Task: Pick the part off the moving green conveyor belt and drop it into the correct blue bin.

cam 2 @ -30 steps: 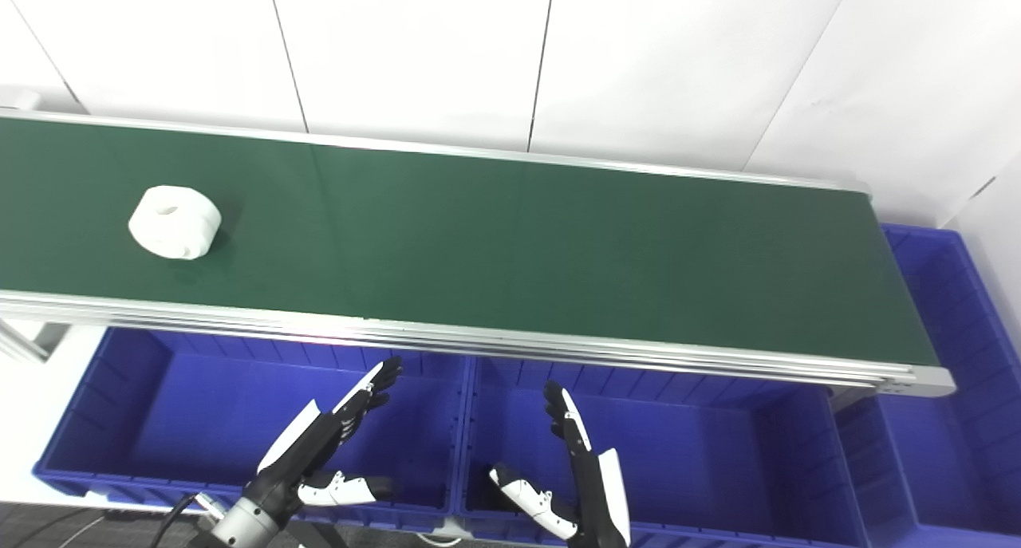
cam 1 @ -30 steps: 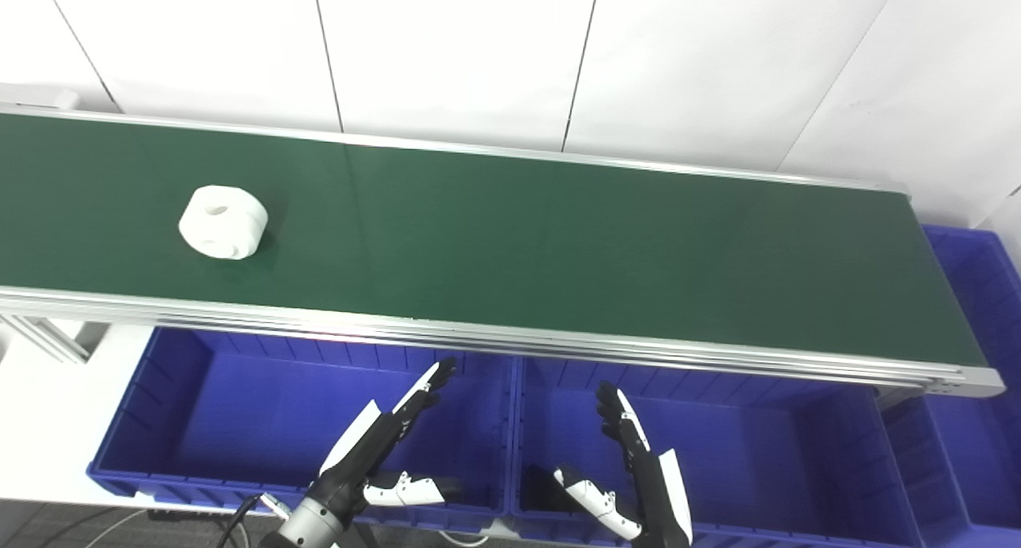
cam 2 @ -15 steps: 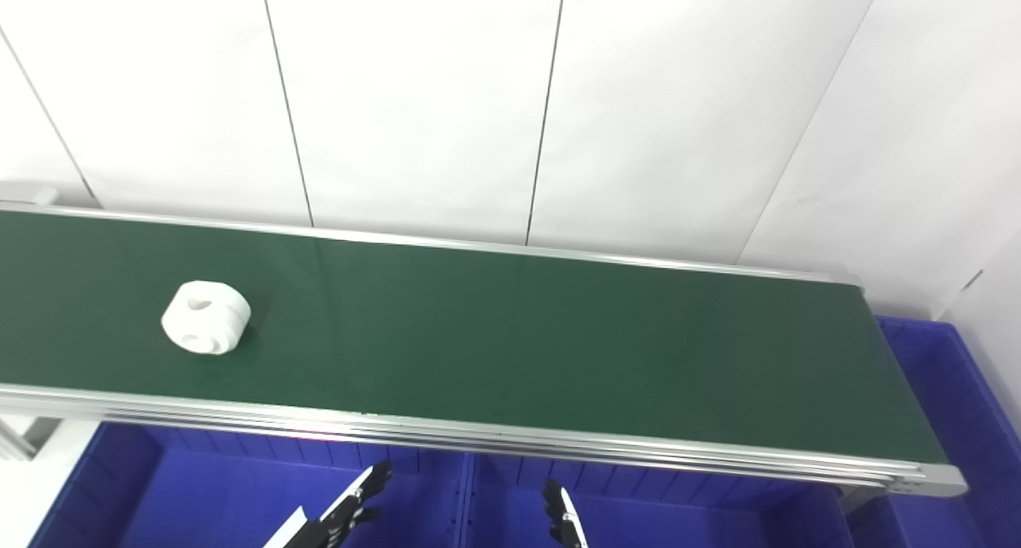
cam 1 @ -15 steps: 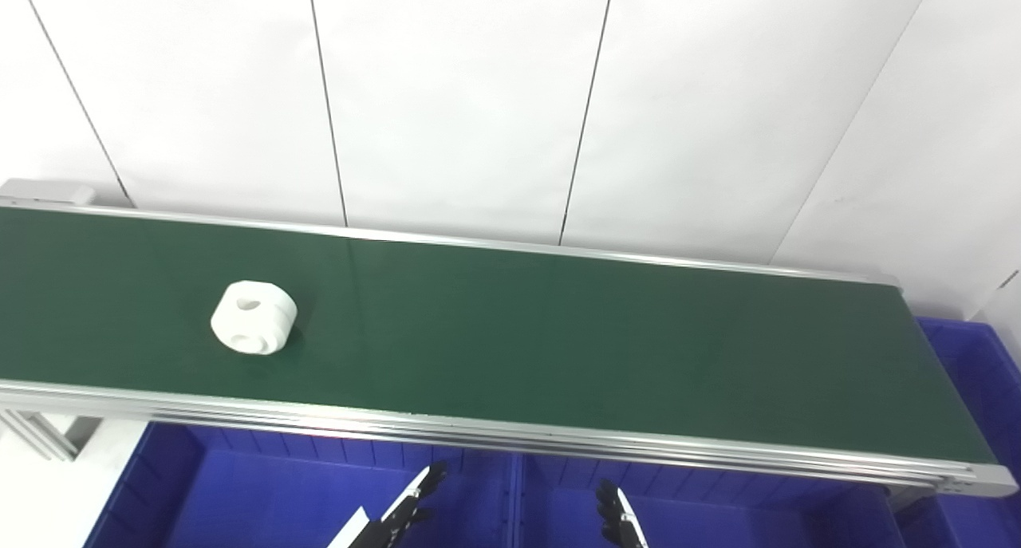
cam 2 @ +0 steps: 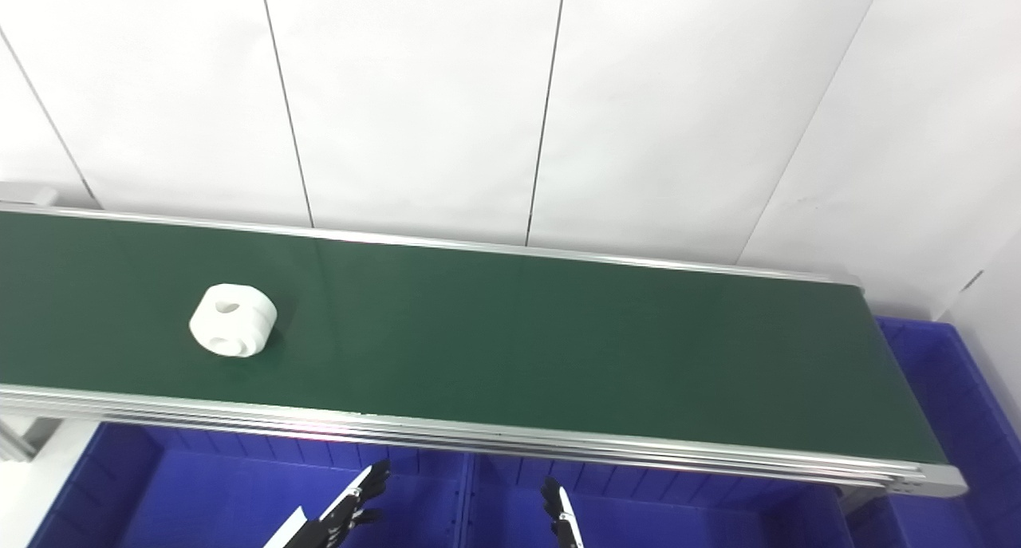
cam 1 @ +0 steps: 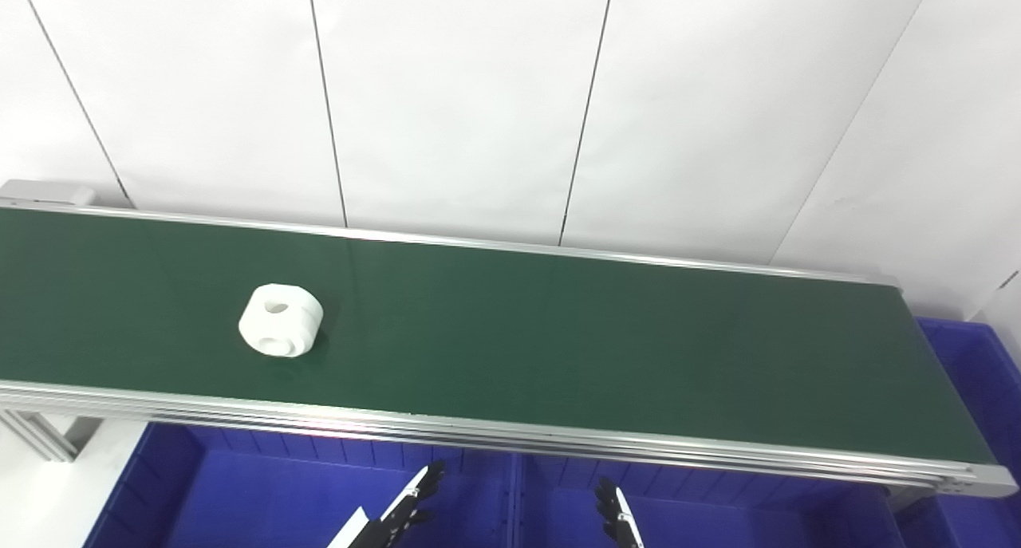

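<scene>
A white round part (cam 1: 281, 320) with a hole in its top lies on the left part of the green conveyor belt (cam 1: 558, 325); it also shows in the right eye view (cam 2: 234, 320). Only the fingertips of my left hand (cam 1: 403, 512) and my right hand (cam 1: 616, 518) show at the bottom edge, over the blue bins, well below the belt and apart from the part. The fingers are stretched out and hold nothing. The rest of each hand is out of view.
Two blue bins lie below the belt's near rail, one on the left (cam 1: 263, 492) and one on the right (cam 1: 758, 516). Another blue bin (cam 1: 977, 356) stands past the belt's right end. A white panelled wall rises behind.
The camera tilted up in the first half second, so the hands dropped to the bottom edge. The white part has moved to the right along the belt.
</scene>
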Controlling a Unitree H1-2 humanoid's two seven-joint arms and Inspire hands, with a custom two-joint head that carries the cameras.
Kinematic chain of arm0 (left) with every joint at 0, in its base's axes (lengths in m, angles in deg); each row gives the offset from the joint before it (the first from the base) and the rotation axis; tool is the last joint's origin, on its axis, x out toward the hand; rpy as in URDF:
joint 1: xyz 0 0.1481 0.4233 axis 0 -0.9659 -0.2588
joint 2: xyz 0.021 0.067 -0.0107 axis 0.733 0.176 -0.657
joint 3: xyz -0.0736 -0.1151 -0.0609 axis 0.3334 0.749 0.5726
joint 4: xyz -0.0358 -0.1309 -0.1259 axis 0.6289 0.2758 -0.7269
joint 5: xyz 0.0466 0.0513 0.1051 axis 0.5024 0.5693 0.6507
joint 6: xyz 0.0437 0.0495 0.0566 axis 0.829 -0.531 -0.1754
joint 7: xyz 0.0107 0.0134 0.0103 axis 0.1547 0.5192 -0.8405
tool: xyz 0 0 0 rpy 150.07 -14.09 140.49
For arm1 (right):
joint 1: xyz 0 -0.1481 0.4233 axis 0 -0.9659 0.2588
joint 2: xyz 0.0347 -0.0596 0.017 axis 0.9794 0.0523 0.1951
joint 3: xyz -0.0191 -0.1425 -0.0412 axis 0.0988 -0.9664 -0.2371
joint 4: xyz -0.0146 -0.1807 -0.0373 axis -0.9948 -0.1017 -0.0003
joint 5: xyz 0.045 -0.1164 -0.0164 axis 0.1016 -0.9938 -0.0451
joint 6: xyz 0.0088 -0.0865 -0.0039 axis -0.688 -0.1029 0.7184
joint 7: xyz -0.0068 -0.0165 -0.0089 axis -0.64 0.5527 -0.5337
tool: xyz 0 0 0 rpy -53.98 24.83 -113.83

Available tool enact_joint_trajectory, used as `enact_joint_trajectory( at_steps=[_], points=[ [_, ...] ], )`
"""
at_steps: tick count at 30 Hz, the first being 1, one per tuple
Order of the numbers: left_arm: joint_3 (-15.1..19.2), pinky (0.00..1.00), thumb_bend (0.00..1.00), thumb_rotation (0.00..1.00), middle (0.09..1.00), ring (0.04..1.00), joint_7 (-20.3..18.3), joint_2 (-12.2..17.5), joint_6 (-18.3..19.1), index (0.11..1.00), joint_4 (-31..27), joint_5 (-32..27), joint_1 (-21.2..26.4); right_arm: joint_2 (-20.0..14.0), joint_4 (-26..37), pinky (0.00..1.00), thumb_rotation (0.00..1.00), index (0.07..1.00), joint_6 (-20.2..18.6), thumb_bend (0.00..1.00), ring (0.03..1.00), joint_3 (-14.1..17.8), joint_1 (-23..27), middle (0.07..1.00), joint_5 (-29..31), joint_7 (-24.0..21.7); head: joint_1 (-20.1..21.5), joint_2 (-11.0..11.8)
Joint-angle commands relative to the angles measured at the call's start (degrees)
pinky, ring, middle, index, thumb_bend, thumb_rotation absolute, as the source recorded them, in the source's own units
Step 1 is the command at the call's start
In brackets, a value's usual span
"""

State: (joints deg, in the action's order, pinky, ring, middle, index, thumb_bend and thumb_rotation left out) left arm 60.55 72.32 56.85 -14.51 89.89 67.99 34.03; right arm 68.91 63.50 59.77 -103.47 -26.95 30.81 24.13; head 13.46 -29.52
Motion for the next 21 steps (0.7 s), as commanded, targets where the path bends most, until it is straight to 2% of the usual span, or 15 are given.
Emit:
enact_joint_trajectory(
  at_steps=[1, 7, 8, 13, 15, 20, 21],
  points=[
    [0.46, 0.89, 0.82, 0.57, 1.0, 0.984, 0.32, 0.25, -2.38, 0.995, -2.13, -0.24, 0.54, -0.19, 2.11, 0.92, 0.71, 0.986, 3.33, 0.83, 0.941, 0.06, 0.16, 0.95, -0.29, 0.48, -0.45, -0.47],
    [1.03, 0.88, 0.81, 0.57, 1.0, 0.974, 0.13, 0.1, -2.07, 0.993, -3.8, 0.79, -0.05, -0.05, 3.94, 0.95, 0.74, 1.0, 3.32, 0.81, 0.962, 0.79, -0.59, 0.968, 0.1, -0.79, -2.59, -3.57],
    [1.24, 0.88, 0.82, 0.58, 1.0, 0.974, 0.05, -0.04, -1.56, 0.992, -4.41, 0.94, -0.28, 0.01, 4.36, 0.95, 0.76, 1.0, 3.32, 0.81, 0.967, 1.06, -0.81, 0.975, 0.06, -1.15, -3.09, -4.65],
    [1.85, 0.89, 0.81, 0.57, 1.0, 0.974, -0.32, -0.83, -1.15, 0.991, -5.61, 1.05, -0.74, -0.19, 5.68, 0.98, 0.78, 1.0, 3.32, 0.82, 0.979, 2.1, -1.4, 0.988, 0.92, -3.16, -4.23, -6.37],
    [1.75, 0.91, 0.78, 0.58, 1.0, 0.983, -0.47, -1.33, -0.28, 0.999, -6.45, 1.22, -0.97, -0.81, 6.39, 0.97, 0.77, 1.0, 3.31, 0.81, 0.964, 2.49, -1.6, 0.977, 1.87, -4.01, -5.1, -8.2],
    [1.46, 0.94, 0.75, 0.61, 1.0, 0.999, -0.21, -2.43, 1.7, 1.0, -8.41, 2.89, -1.11, -1.14, 8.03, 0.94, 0.75, 0.986, 3.25, 0.85, 0.95, 4.59, -2.23, 0.957, 3.45, -6.59, -5.97, -10.83],
    [1.46, 0.94, 0.74, 0.62, 1.0, 1.0, -0.16, -2.69, 2.24, 1.0, -8.89, 3.45, -1.07, -1.14, 8.46, 0.94, 0.75, 0.984, 3.23, 0.86, 0.948, 5.22, -2.35, 0.956, 3.67, -7.42, -6.4, -12.08]
  ],
)
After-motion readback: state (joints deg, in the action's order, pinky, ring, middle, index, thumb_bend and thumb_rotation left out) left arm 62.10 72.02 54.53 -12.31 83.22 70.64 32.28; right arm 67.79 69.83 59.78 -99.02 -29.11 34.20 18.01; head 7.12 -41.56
